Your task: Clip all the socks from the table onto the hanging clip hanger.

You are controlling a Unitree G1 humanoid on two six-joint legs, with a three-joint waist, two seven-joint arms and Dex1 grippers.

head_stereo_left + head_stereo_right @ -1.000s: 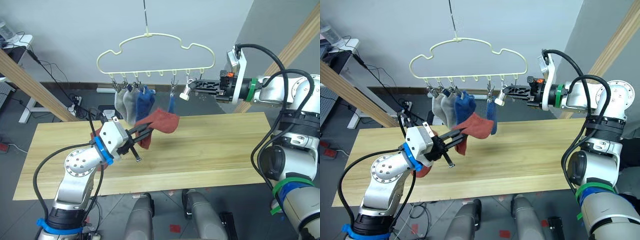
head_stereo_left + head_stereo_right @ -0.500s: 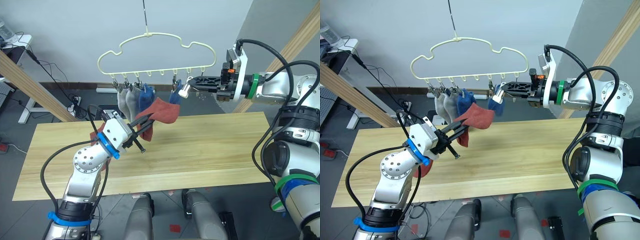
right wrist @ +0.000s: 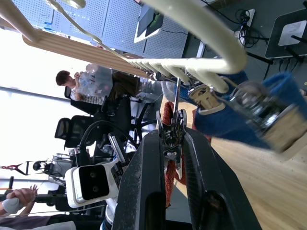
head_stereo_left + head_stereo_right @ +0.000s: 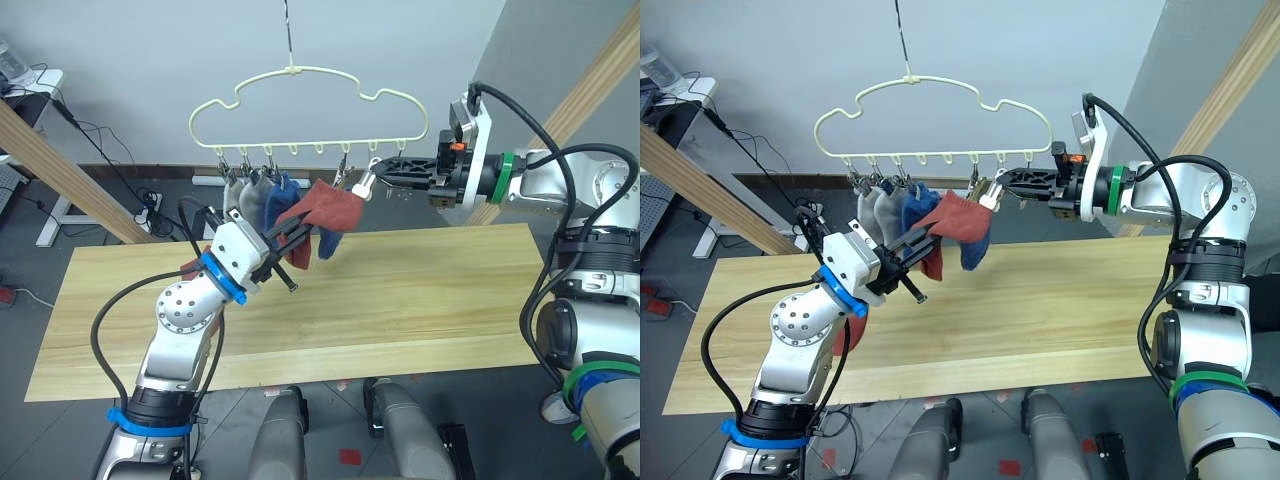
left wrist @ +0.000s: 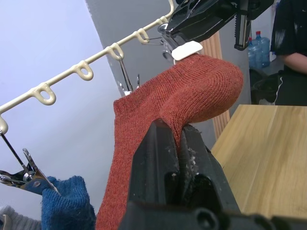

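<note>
- Grey wall and dark floor behind; my long wooden table (image 4: 420,290) runs across below both arms, a slanted pale wooden pole at either side.
- Clip hanger (image 4: 310,105): cloud-shaped, pale yellow-green, hung from a thin hook above the table's far edge, its row of small metal clips along the lower bar.
- Hanger contents: two light grey socks (image 4: 243,198) and a blue sock (image 4: 280,192) on the clips toward my left; a second blue sock (image 4: 975,250) hangs further right, mostly hidden behind the red one.
- Left gripper (image 4: 287,240): fingers pinched tight on a rust-red sock (image 4: 325,208), holding it near its opening. The sock's long axis runs up and away from my fingers toward the hanger, cuff end bulging nearest the open clip.
- Right gripper (image 4: 385,172): reaching in from my right, fingers squeezed on the handles of one clip (image 4: 364,183). I judge its mouth to be spread, though I cannot see that clearly.
- Deciding relation: the red sock's upper edge lies just beside and slightly below that clip, touching its white pad in the left wrist view. My left arm carries the sock; my right arm owns the clip.
- Judgement: next I must feed the knit edge between the clip's pads before my right fingers let go.
- Another rust-red shape (image 4: 847,335) shows behind my left arm near the table's left part; probably the last sock.
</note>
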